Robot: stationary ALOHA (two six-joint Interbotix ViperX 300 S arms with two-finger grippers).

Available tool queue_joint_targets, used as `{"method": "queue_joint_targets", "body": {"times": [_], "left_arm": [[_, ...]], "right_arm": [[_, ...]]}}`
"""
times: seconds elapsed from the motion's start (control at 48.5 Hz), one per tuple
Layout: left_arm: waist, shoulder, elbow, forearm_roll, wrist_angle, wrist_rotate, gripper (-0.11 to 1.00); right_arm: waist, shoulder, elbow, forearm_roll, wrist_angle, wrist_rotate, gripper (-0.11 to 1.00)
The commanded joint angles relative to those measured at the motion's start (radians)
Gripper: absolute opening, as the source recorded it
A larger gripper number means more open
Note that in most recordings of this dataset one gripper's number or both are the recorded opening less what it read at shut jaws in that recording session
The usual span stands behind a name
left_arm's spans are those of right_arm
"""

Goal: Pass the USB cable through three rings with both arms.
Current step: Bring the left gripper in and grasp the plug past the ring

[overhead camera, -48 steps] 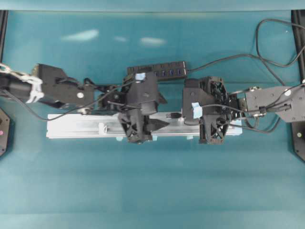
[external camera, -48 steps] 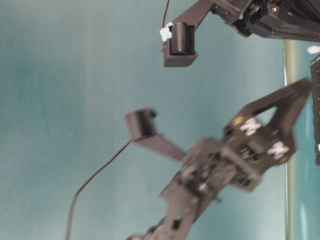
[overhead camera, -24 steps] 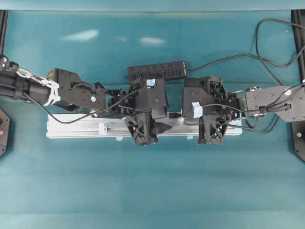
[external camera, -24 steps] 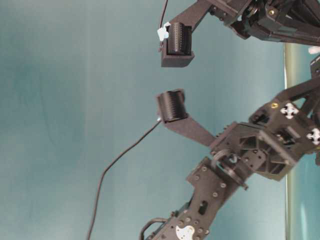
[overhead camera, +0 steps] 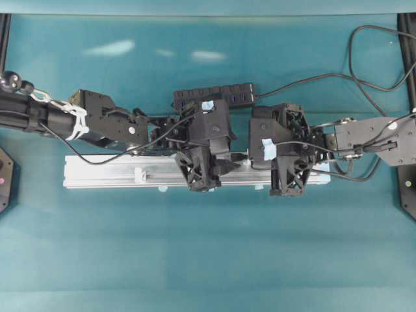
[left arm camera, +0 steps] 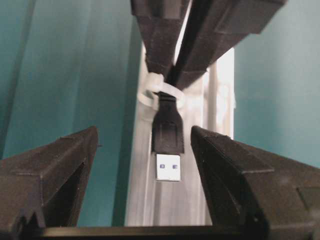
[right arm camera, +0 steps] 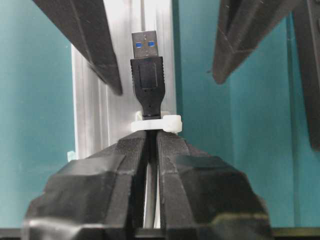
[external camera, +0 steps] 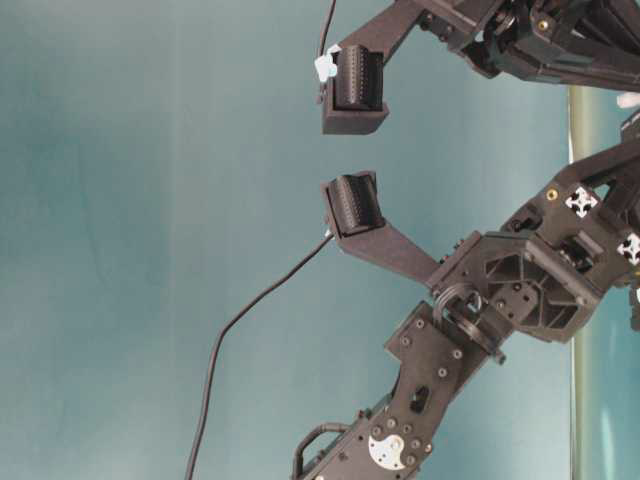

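The USB cable's plug (left arm camera: 167, 150) sticks out of a white ring (left arm camera: 160, 92) over the silver rail (overhead camera: 97, 172). My left gripper (left arm camera: 144, 132) is open, with one finger on each side of the plug and not touching it. My right gripper (right arm camera: 151, 134) is shut on the USB cable just behind the ring (right arm camera: 155, 123), and the plug (right arm camera: 146, 70) points away from it. In the overhead view the two grippers meet nose to nose at the rail's middle, left gripper (overhead camera: 224, 166) facing right gripper (overhead camera: 250, 159). Another ring (overhead camera: 138, 174) stands free further left on the rail.
A black multi-port hub bar (overhead camera: 214, 96) lies just behind the rail, its cable running off to the right. Loose black cables (overhead camera: 364, 65) loop at the back right. The teal table (overhead camera: 208, 247) stretches in front of the rail.
My left arm has moved right along the rail, bringing its open fingers around the plug. The right arm and the plug have stayed put.
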Motion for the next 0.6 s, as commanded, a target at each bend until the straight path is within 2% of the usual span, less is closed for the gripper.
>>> {"method": "queue_joint_targets", "body": {"times": [0.0,0.392,0.475,0.578], "left_arm": [[0.002,-0.002,-0.014,0.003,-0.009,0.002,0.78],[0.002,0.008,-0.015,0.003,-0.009,0.002,0.64],[0.002,0.008,-0.015,0.003,-0.011,0.003,0.54],[0.002,0.008,-0.018,0.003,-0.011,0.009,0.29]], "right_arm": [[0.000,-0.012,-0.006,0.002,-0.008,0.011,-0.09],[0.000,-0.012,-0.006,0.002,-0.008,0.011,-0.09],[0.000,-0.012,-0.006,0.002,-0.008,0.011,-0.09],[0.000,-0.012,-0.006,0.002,-0.008,0.011,-0.09]]}}
